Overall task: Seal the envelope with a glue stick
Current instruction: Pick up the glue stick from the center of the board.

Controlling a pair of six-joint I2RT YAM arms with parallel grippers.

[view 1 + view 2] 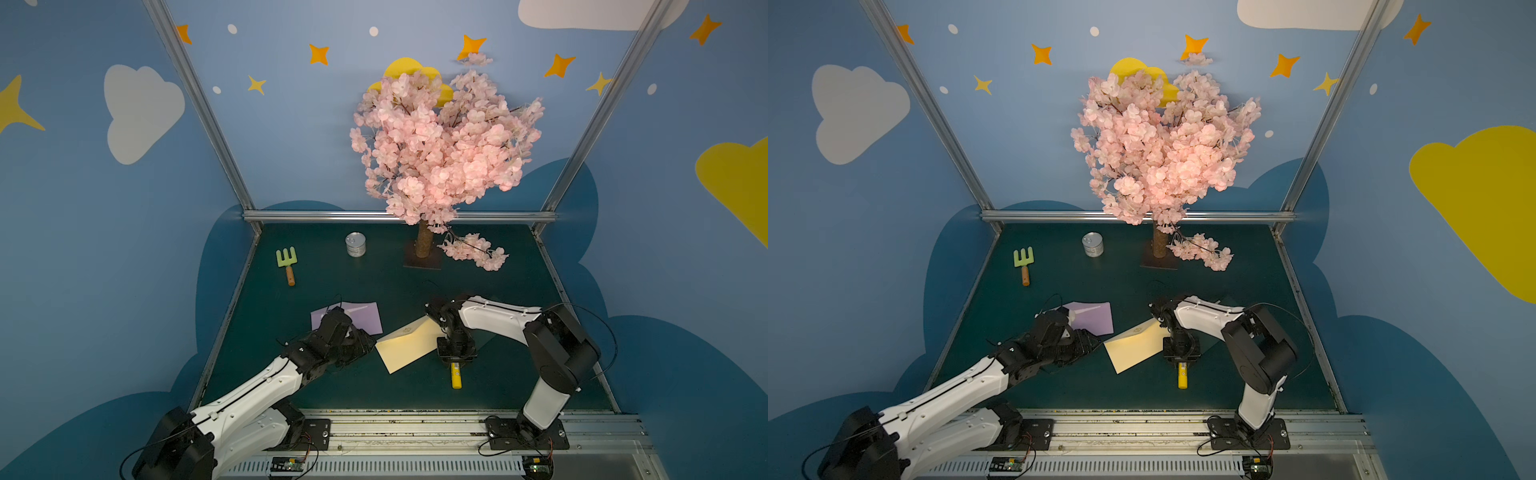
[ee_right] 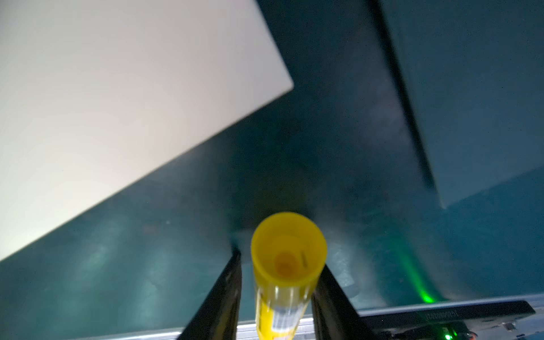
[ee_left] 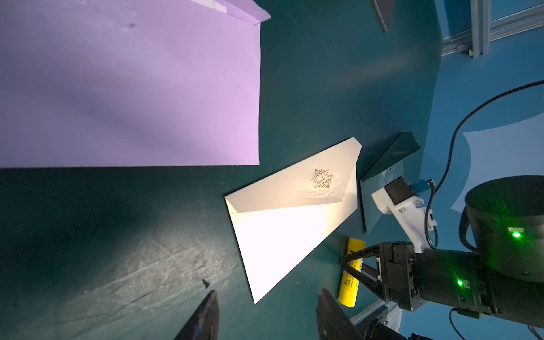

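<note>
the glue stick (image 1: 456, 376) appears to lie flat on the green mat (image 1: 332, 386), just beside the cream envelope (image 1: 409, 343) on its right side, with its length running toward the robot's base. the right gripper (image 1: 455, 360) points down over the farther part of the stick, one finger on each side of the barrel. this is a sensible approach, since a round stick would roll away from any pinch not taken squarely across it. in the right wrist view the yellow barrel nearly fills the space between the fingers, touching one with a thin gap at the other, so i cannot tell whether it is truly clamped. the left gripper (image 3: 269, 319) hovers with its fingers apart and empty near the envelope's opposite corner, likely placed to steady the paper when the gluing starts.
</note>
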